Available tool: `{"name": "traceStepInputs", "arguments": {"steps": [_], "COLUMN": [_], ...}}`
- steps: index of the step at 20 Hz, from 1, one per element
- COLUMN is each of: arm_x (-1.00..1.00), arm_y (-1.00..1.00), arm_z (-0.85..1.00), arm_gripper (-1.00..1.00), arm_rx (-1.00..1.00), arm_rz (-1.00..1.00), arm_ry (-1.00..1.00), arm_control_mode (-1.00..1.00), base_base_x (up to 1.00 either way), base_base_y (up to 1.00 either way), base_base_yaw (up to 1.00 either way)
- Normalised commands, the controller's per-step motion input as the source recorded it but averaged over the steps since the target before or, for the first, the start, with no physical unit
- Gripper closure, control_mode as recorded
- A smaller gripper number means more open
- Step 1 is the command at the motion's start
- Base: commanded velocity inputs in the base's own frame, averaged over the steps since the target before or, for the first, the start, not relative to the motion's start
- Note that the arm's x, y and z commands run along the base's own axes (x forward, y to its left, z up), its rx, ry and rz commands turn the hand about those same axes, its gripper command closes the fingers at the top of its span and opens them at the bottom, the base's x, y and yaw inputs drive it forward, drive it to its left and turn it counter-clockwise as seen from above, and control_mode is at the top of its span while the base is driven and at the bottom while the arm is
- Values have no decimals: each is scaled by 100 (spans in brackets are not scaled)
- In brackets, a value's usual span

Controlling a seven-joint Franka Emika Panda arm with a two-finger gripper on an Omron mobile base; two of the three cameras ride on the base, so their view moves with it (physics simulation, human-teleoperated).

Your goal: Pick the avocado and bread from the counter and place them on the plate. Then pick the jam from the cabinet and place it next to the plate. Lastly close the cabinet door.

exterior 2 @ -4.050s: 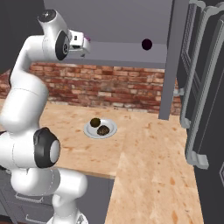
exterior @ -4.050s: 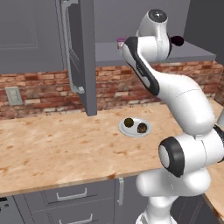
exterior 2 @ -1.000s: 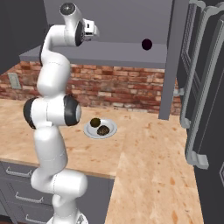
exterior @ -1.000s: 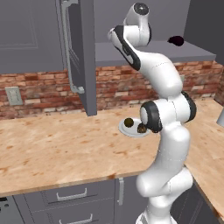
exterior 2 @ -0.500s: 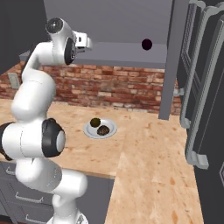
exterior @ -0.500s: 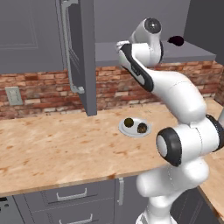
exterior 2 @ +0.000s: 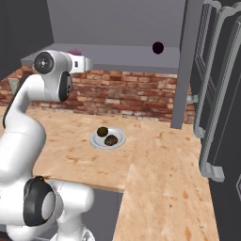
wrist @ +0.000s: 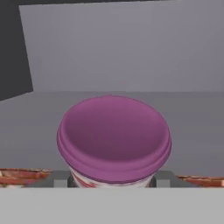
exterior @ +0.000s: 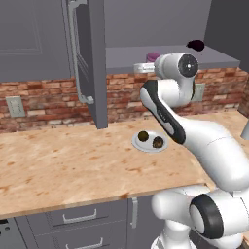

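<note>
The counter [exterior: 68, 165] lies nearest, and on it the plate [exterior: 147, 146] already carries the avocado [exterior: 143, 136] and the bread [exterior: 158, 142] side by side, so the first half of the job looks done. Above them the arm has swung about a good deal in the last few seconds, rearing tall a second ago and now folded lower, with the wrist level with the cabinet [exterior: 165, 19] shelf and pointing in. The gripper [wrist: 112, 179] is at the jam [wrist: 113, 139], which now sits square before the hand camera, its magenta lid large in the frame; the fingers [wrist: 60, 178] show as grey stubs either side of the jar's base, so they straddle it, and they have closed on it. From the left base view the jar peeks over the wrist, held in the gripper. Further along sits a dark lump [exterior 2: 157, 47]. The door [exterior: 90, 58] stands open, so lifting out the jam and shutting up remain
</note>
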Motion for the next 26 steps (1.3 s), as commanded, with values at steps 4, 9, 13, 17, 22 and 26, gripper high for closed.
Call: {"name": "traceStepInputs", "arguments": {"steps": [4,9,13,17,22,26], "arm_x": [-72,-56,-49,-48,-49,-46], "arm_y": [0,0,-4,-14,-27,-31], "arm_z": [27,19,6,0,0,-3], "arm_gripper": [100,100,100,100,100,100], "arm_rx": [11,10,8,8,6,1], "arm_rz": [-4,-5,-3,0,0,0], "arm_ry": [1,1,3,12,17,12], "arm_control_mode": [-100,-100,-100,-100,-100,-100], "base_base_x": [0,0,0,0,0,0], "base_base_y": [0,0,0,0,0,0], "base_base_yaw": [0,0,0,0,0,0]}}
